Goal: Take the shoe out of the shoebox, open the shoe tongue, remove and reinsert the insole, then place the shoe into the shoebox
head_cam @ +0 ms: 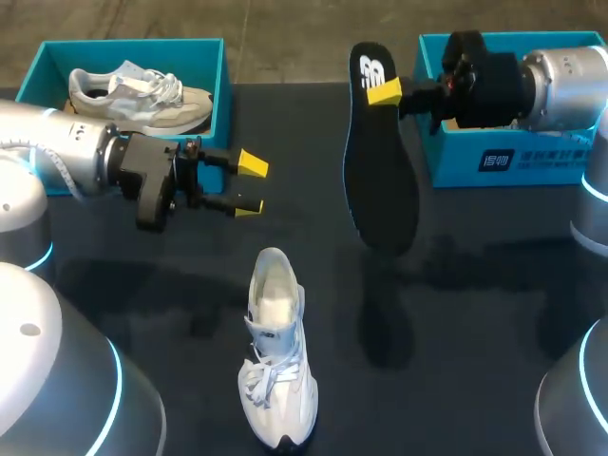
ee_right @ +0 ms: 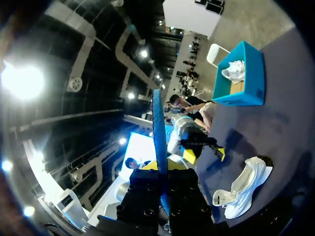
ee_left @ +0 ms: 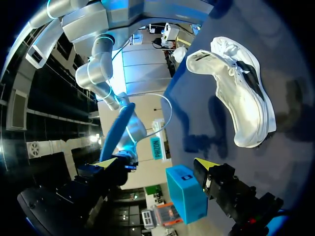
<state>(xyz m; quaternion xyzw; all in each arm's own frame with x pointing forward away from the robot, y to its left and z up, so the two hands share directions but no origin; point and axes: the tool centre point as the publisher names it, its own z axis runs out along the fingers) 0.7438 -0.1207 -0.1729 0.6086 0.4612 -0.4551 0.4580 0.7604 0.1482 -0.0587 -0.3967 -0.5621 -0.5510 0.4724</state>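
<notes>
— Where is the white shoe [head_cam: 277,366] [ee_left: 241,93] [ee_right: 243,189]?
— Out on the dark worktop [head_cam: 475,313], standing on its sole near the front edge. The toe points toward the robot, the mouth opens to the far side, and the laces are loose. Neither tool touches it.
— And the insole [head_cam: 380,180] [ee_left: 115,130] [ee_right: 158,142]?
— Out of the shoe. The right tool [head_cam: 385,92] [ee_right: 160,169] pinches it near the heel end, one finger on each face. It hangs lifted off the worktop, just left of the right box [head_cam: 503,161] [ee_left: 184,191] and well apart from the white shoe. Its shadow lies on the worktop below.
— What does the right wrist camera show of it?
— The insole edge-on, a thin blue strip running straight out from between the fingers.
— The left tool [head_cam: 251,185] [ee_left: 157,164] [ee_right: 204,154]?
— Spread wide, nothing between its yellow tips. It hovers over the worktop in front of the left box [head_cam: 225,104] [ee_right: 243,73], beyond the white shoe's heel.
— Anything in the boxes?
— A grey shoe [head_cam: 142,95] lies in the left box. The right arm covers the right box, so I cannot tell what it holds
</notes>
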